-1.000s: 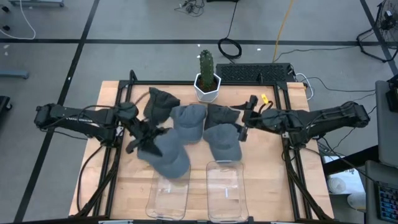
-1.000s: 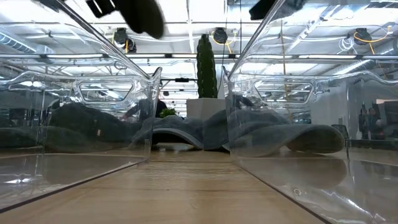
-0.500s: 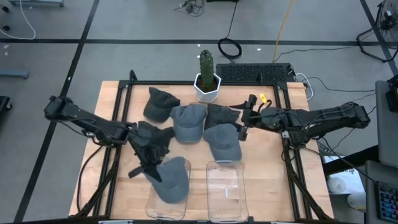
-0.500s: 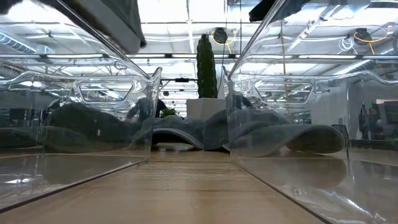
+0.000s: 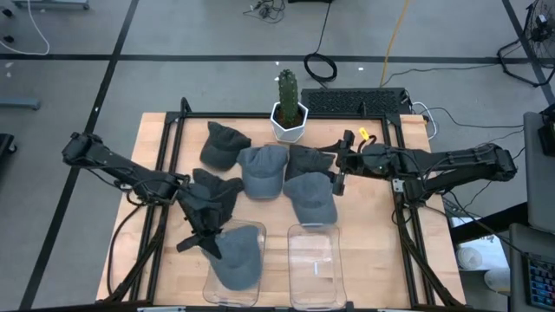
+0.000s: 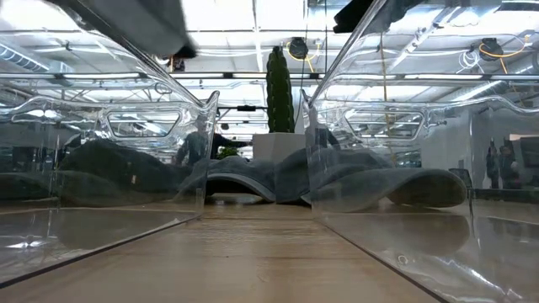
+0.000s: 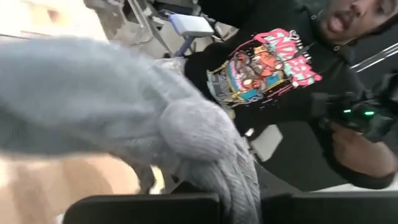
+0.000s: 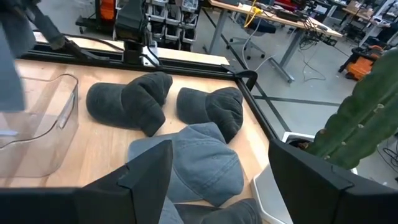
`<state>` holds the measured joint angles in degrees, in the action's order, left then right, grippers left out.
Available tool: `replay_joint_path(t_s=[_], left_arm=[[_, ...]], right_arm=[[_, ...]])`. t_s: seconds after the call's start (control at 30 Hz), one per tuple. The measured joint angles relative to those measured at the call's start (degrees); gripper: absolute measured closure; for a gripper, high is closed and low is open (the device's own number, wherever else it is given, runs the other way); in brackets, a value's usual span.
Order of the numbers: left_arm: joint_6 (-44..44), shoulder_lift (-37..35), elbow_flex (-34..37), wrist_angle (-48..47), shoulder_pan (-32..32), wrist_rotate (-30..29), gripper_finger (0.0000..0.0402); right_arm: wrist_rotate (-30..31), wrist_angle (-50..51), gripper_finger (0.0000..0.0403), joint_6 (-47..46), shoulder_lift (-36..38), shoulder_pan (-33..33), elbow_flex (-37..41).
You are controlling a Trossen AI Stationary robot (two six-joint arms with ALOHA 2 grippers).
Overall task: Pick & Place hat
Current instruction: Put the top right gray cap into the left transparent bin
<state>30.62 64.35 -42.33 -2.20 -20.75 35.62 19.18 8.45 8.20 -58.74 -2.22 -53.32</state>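
Hat [image 5: 236, 258], grey, hung over the left clear bin [image 5: 227, 279], pinched at its edge by the left pincer [image 5: 208, 238], so a release would likely drop it inside. Other hats [image 5: 263, 169] lay on the bench [image 5: 364, 225]. The right pincer [image 5: 340, 170] waited spread over those hats, near the cactus pot [image 5: 288, 120].
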Motion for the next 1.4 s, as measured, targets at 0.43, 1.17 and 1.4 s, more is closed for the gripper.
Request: replay_joint_path(t_s=[0.43,1.17,1.4], left_arm=[[-6.78,0.77,0.00,-3.67,-0.48,-1.56,0.0401],[-9.08,9.43,0.00,-5.44,-0.87,5.26,0.0401],[-7.52,9.51,0.02,-4.92,-0.48,4.74,0.0401]], right_arm=[[-0.02,0.00,0.0149,0.07,0.02,0.00,0.00],[-0.01,-0.74,0.0149,0.45,0.02,0.00,0.44],[0.06,-1.64,0.0149,1.02,0.00,0.00,3.10]])
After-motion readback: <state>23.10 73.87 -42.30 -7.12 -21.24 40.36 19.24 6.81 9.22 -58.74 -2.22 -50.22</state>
